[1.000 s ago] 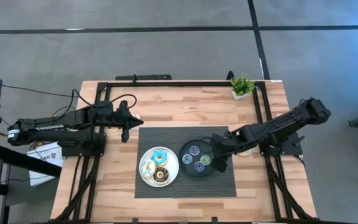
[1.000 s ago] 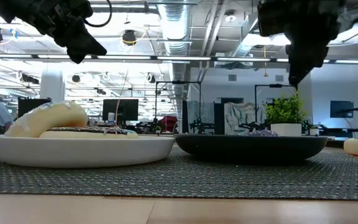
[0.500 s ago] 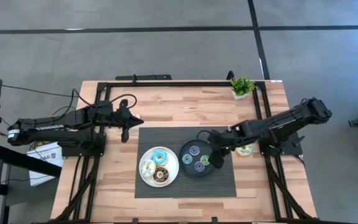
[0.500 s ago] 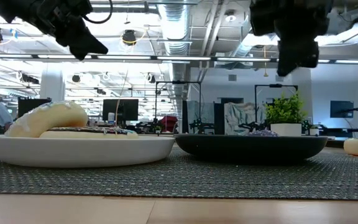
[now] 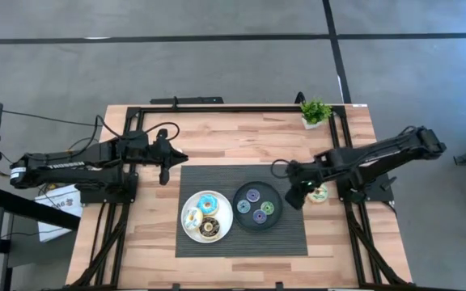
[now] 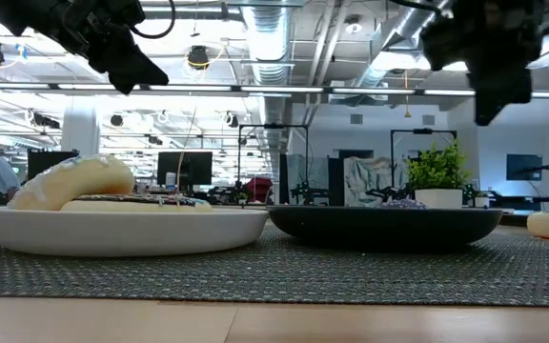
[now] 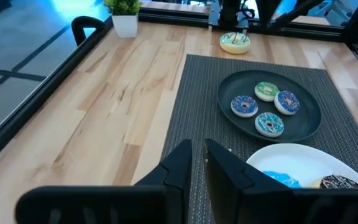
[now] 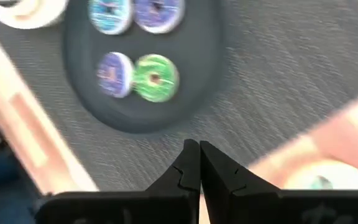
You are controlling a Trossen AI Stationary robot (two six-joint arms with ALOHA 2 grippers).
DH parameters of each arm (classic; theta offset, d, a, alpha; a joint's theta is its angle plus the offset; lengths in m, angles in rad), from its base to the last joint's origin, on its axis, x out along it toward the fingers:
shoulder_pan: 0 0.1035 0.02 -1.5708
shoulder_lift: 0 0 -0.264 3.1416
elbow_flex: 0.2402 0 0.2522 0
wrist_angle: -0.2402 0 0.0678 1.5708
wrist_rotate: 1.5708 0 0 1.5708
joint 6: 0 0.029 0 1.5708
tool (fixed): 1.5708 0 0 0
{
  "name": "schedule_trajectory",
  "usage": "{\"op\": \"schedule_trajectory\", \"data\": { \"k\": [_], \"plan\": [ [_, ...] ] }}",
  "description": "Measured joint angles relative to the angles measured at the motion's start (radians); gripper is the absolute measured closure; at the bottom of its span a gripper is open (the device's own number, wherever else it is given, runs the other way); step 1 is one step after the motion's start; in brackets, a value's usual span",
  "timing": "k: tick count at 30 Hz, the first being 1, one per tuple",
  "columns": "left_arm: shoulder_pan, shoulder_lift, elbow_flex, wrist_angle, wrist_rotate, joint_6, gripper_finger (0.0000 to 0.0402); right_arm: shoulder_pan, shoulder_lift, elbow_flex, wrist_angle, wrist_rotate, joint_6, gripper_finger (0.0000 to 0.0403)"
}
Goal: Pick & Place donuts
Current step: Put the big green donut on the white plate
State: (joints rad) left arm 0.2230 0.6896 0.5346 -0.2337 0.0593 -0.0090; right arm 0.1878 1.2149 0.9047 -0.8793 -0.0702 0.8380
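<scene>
Over the mat's right edge, right gripper [image 5: 295,196] hangs clenched, empty, between black plate [image 5: 244,212] and pale green donut [image 5: 319,195], likely next pick; left gripper [image 5: 165,168] parked, nearly closed, empty.

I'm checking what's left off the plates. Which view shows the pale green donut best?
The left wrist view: the pale green donut lies unobstructed on bare wood beyond the mat. The high view shows it small beside the right gripper; low and right wrist views catch only an edge.
</scene>
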Motion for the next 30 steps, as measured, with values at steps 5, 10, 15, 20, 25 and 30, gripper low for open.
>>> {"op": "schedule_trajectory", "data": {
  "k": [5,10,15,20,25,30],
  "plan": [
    [0.000,0.000,0.000,-0.001,-0.038,-0.002,0.0353,-0.023,-0.064,0.000,-0.289,0.130,0.008,0.0396],
    [0.000,0.000,0.000,0.000,-0.039,-0.003,0.0343,-0.060,-0.070,0.000,-0.424,0.148,-0.150,0.0367],
    [0.000,0.000,0.000,-0.001,-0.039,-0.003,0.0342,-0.115,-0.055,-0.012,-0.442,0.154,-0.344,0.0312],
    [0.000,0.000,0.000,-0.003,-0.039,0.003,0.0342,-0.165,-0.057,-0.132,-0.402,0.150,-0.483,0.0249],
    [0.000,0.000,0.000,-0.003,-0.040,-0.027,0.0342,-0.177,-0.057,-0.221,-0.316,0.142,-0.558,0.0190],
    [0.000,0.000,0.000,-0.002,-0.040,-0.066,0.0342,-0.174,-0.058,-0.212,-0.294,0.139,-0.584,0.0156]
  ]
}}
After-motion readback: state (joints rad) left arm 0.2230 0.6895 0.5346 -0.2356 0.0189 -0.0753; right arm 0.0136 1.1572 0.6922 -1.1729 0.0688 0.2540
